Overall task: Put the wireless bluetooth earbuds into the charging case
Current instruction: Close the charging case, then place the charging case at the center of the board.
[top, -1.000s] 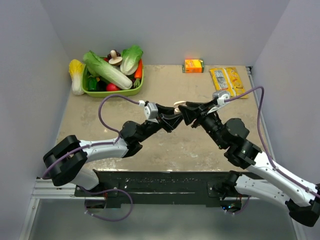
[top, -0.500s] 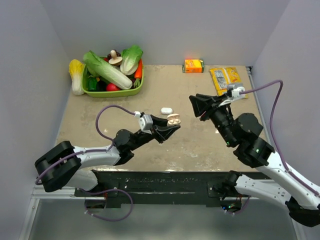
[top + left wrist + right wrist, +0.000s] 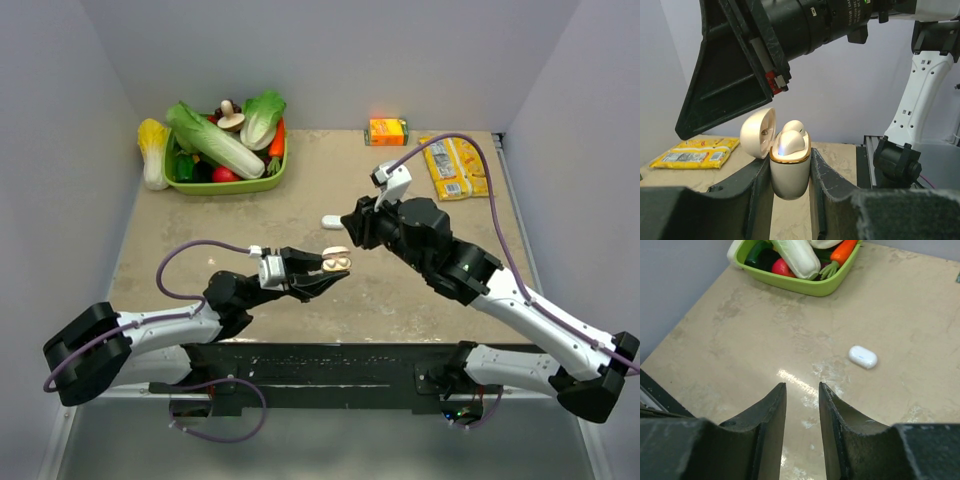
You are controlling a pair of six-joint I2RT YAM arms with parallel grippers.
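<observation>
The left pincer pinches the lower half of the case and holds it upright in the air, above the tabletop near the middle of its near edge. The lid stands open, and two earbuds show inside; they seem to sit high, perhaps not pushed fully down. The right pincer has its fingers a little apart with nothing between them, and in the left wrist view it hangs just above the open lid. Here is the main danger, I think: if it comes down badly aimed, it can hit the lid or push the case sideways. The case is glossy and round and is gripped only on its sides, so it can turn or slip out. Tilting it can also let a loose earbud fall. A small white oval piece lies near the middle of the tabletop; I cannot tell what it is. If it must be picked up, such a smooth little thing can easily shoot away from closing fingers.
</observation>
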